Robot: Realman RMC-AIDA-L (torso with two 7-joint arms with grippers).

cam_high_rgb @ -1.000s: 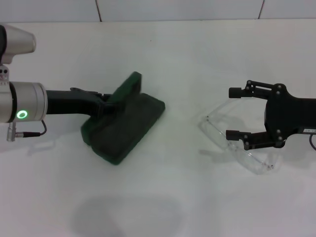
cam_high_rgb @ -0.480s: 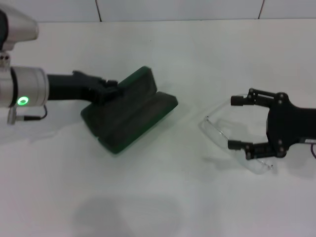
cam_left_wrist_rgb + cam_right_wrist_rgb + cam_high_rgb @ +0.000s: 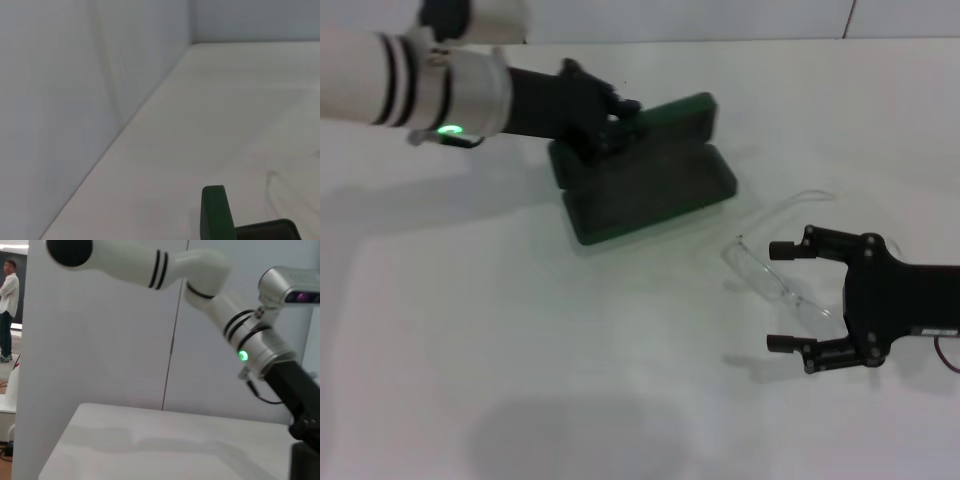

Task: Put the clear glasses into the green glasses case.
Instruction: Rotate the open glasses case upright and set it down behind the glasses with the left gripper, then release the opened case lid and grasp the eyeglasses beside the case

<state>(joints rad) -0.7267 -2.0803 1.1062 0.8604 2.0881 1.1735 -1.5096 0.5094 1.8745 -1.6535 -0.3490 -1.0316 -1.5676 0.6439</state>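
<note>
Now one green glasses case (image 3: 645, 175), lid raised, long axis slanting across the white surface (image 3: 520, 330), gripped by the left pincer (image 3: 610, 125); one clear glasses (image 3: 775, 270) lies diagonal below the right pincer (image 3: 780, 297)'s wide-open fingers.

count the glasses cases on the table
1. The green glasses case lies open toward the table's far side, the left tool at its raised lid. The clear glasses lie beside it, uncased, near the open right tool.

Green glasses case (image 3: 645, 185) far centre-left on table (image 3: 520, 330); clear glasses (image 3: 775, 275) right, nearer.
</note>
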